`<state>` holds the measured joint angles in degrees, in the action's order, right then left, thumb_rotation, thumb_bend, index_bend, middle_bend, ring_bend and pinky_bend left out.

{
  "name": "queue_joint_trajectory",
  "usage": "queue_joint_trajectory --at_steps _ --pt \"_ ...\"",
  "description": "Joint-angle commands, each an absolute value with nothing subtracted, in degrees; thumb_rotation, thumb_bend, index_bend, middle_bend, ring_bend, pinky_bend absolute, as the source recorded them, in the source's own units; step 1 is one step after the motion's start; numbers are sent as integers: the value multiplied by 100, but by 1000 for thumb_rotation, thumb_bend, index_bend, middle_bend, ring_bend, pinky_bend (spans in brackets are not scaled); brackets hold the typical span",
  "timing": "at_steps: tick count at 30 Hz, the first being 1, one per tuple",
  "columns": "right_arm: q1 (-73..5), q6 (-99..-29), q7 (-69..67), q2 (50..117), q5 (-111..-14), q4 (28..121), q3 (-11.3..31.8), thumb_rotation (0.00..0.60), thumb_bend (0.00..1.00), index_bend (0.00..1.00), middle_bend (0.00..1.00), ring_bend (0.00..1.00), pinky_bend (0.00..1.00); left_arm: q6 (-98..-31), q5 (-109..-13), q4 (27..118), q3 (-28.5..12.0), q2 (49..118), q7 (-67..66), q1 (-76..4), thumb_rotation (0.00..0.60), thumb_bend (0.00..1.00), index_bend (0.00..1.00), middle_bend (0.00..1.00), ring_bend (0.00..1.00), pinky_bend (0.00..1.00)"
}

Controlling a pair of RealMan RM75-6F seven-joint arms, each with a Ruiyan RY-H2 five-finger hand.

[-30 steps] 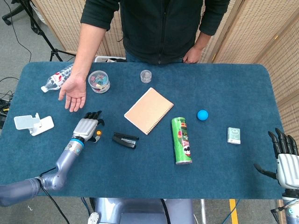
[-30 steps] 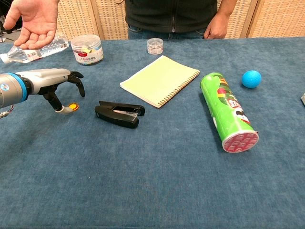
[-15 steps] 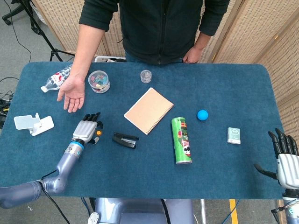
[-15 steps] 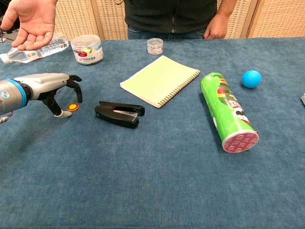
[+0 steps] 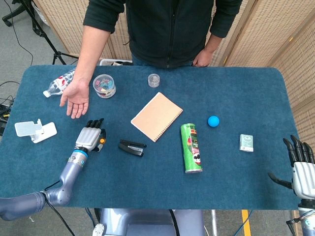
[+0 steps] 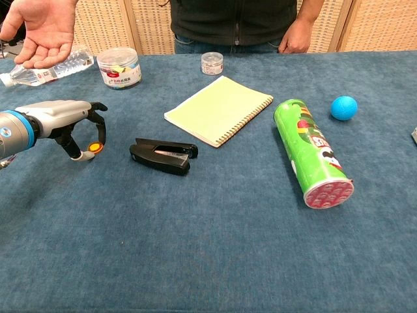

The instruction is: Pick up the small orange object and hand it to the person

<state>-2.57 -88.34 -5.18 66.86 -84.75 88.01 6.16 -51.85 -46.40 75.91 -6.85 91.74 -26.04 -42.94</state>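
The small orange disc-shaped object (image 6: pixel 96 147) sits between the thumb tip and a curled fingertip of the left hand (image 6: pixel 65 124), low over the blue cloth-covered table (image 5: pixel 162 177) and just left of the black stapler (image 6: pixel 163 155). In the chest view the object looks pinched at its edges and perhaps slightly raised off the cloth, though whether it is clear of the surface cannot be told for certain. It appears tiny, light and rigid, probably smooth plastic, so it likely weighs almost nothing but could squirt out of a fingertip pinch; the safest hold is judged to be across its rim, with thumb and finger opposed on either side, as the hand seems to have it. The left hand's other fingers reach forward, away from it.

The person's open palm (image 5: pixel 76 101) waits face-up just beyond the left hand, near the clear tub of coloured clips (image 5: pixel 104 85) and the plastic water bottle (image 5: pixel 60 83). The handover calls for a short lift and reach forward to that palm.

Further out lie the tan spiral notebook (image 5: pixel 156 116), the green cylindrical snack can (image 5: pixel 191 147) and the blue ball (image 5: pixel 213 121). The right hand (image 5: pixel 300 164) rests at the table's far right edge, fingers spread and holding nothing.
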Motion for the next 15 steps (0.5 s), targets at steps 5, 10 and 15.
queue_joint_trajectory --at_steps 5,10,15 --pt "-256 -8837 -515 6680 -8499 8819 603 600 0 0 0 0 0 -5358 -5252 8013 -568 8901 -2395 -4172 600 398 578 0 0 0" --pt "-251 -8846 -512 6674 -8517 8840 593 600 0 0 0 0 0 -5504 -5937 8486 -446 8637 -2121 -4077 600 397 579 0 0 0" --pt "-248 -8853 -521 6667 -8508 8841 600 600 0 0 0 0 0 -5574 -6810 9170 -285 8221 -1783 -4044 600 391 585 0 0 0"
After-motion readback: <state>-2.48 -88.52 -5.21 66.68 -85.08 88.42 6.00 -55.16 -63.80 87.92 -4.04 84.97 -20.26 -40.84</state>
